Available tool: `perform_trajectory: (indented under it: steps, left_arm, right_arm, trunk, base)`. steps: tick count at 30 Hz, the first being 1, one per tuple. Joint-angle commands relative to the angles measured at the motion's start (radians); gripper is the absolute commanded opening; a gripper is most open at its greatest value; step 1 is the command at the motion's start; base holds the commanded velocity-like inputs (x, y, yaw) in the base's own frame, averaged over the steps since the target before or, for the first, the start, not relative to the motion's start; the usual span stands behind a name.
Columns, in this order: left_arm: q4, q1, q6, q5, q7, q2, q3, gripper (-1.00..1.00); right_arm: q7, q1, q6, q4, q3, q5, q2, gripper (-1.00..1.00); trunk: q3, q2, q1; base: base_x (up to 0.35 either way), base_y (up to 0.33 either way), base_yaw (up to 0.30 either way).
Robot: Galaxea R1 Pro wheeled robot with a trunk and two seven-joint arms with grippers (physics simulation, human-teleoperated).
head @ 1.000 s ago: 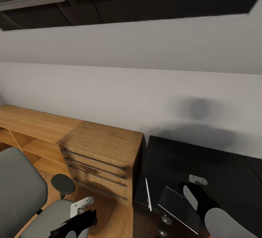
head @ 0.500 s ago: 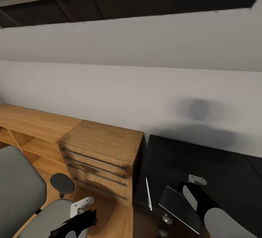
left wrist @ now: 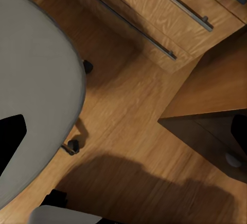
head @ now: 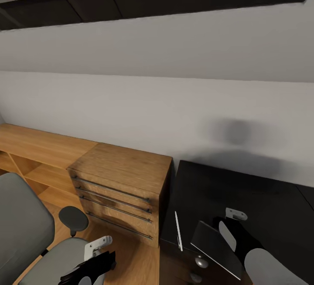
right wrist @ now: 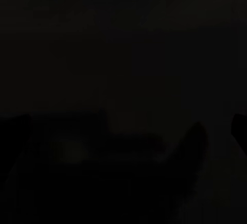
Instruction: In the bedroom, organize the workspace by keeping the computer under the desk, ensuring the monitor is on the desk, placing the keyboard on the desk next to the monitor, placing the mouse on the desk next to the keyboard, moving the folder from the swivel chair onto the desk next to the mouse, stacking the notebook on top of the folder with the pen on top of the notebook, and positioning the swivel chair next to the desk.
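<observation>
right gripper (head: 226,232) is gripping the notebook (head: 216,249) over the desk (head: 244,189); left gripper's (head: 93,263) state, can't tell.

The right wrist view is almost wholly black; very little can be told apart. A faint band of slightly paler dark grey crosses the middle of the picture; what surface it belongs to cannot be told. Toward seven o'clock a dim rectangular patch (right wrist: 69,149) shows, barely lighter than its surroundings; toward four o'clock a rounded black lobe (right wrist: 193,142) rises, and at three o'clock, at the very edge, another black shape (right wrist: 240,126); whether these are the fingers cannot be told.
</observation>
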State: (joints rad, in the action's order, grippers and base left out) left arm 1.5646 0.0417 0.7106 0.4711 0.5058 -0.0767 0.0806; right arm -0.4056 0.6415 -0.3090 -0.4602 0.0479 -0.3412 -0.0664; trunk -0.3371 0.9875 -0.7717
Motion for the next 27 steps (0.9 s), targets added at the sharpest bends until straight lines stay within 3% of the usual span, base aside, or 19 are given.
perform_trajectory:
  steps: [1, 10, 11, 14, 27]
  left_arm:
    - [0.002, 0.000, 0.001, 0.011, 0.010, 0.000, 0.001, 1.00]
    - [0.000, 0.000, 0.001, 0.014, 0.009, 0.001, 0.000, 1.00]
    - [-0.002, 0.000, 0.001, 0.038, 0.008, 0.003, -0.001, 1.00]
    - [-0.003, 0.000, 0.001, 0.052, 0.008, 0.004, 0.000, 1.00]
    - [-0.004, 0.000, 0.001, 0.061, 0.008, 0.005, 0.001, 1.00]
  right_arm:
    - [-0.006, 0.000, -0.009, 0.011, 0.004, -0.006, -0.001, 1.00]
    - [-0.006, 0.000, -0.009, 0.011, 0.006, -0.006, 0.000, 1.00]
    - [-0.006, 0.000, -0.009, 0.011, 0.006, -0.005, 0.000, 1.00]
    - [-0.006, 0.000, -0.009, 0.011, 0.006, -0.004, 0.000, 1.00]
    - [-0.006, 0.000, -0.009, 0.011, 0.007, -0.003, 0.000, 1.00]
  trunk:
    - [-0.001, 0.001, 0.000]
    - [-0.001, 0.001, 0.000]
    - [-0.001, 0.001, 0.000]
    - [-0.001, 0.001, 0.000]
    - [-0.001, 0.001, 0.000]
  base:
    - [0.000, 0.000, 0.000]
    - [0.000, 0.000, 0.000]
    - [0.000, 0.000, 0.000]
    - [-0.035, 0.000, 0.000]
    - [-0.158, 0.000, 0.000]
